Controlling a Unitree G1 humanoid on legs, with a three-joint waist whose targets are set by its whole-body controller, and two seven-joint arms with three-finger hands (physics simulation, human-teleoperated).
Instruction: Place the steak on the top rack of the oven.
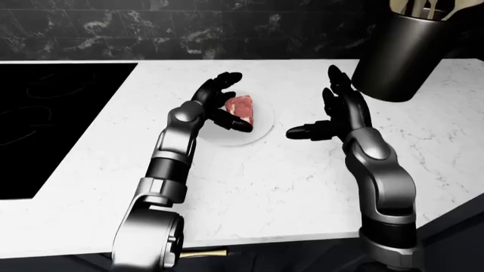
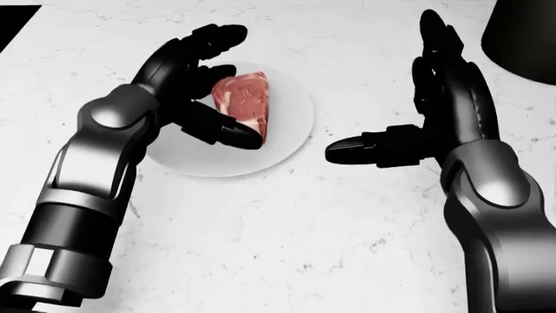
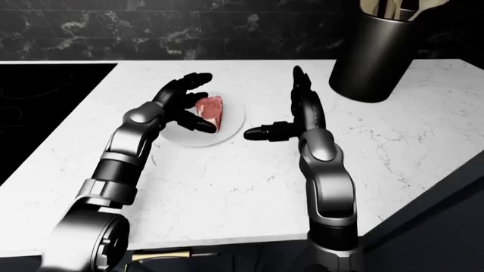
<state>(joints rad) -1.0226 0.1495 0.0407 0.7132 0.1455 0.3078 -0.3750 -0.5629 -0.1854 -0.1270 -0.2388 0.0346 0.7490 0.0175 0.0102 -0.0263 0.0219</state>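
**Now: open hands on either side of a plated steak**

Centrally, a raw red steak (image 2: 243, 103) with a pale fat edge lies on a round white plate (image 2: 291, 124), which sits on a white marbled counter (image 2: 287, 241). All positions below are given relative to that plate.

The left hand (image 2: 193, 85) is at the plate's left side in the head view, its dark fingers spread open. Two fingers reach past the plate's upper left rim, and the thumb (image 2: 221, 130) lies across the plate just below the steak, at its lower edge. Whether the thumb actually touches the meat cannot be told. The fingers are not closed round the steak.

The right hand (image 2: 438, 104) is to the right of the plate, apart from it, palm turned toward the plate. Its fingers point toward the top of the head view and its thumb (image 2: 365, 149) points left toward the plate. It is open and holds nothing.

Up and to the right of the plate stands a dark cylindrical utensil holder (image 1: 401, 54) with pale handles showing at its top. Far to the plate's left, a flat black cooktop (image 1: 53, 119) is set into the counter. Beyond the plate, a dark marbled wall (image 1: 189, 28) runs along the counter's far edge.

No brand, label or writing is readable anywhere.
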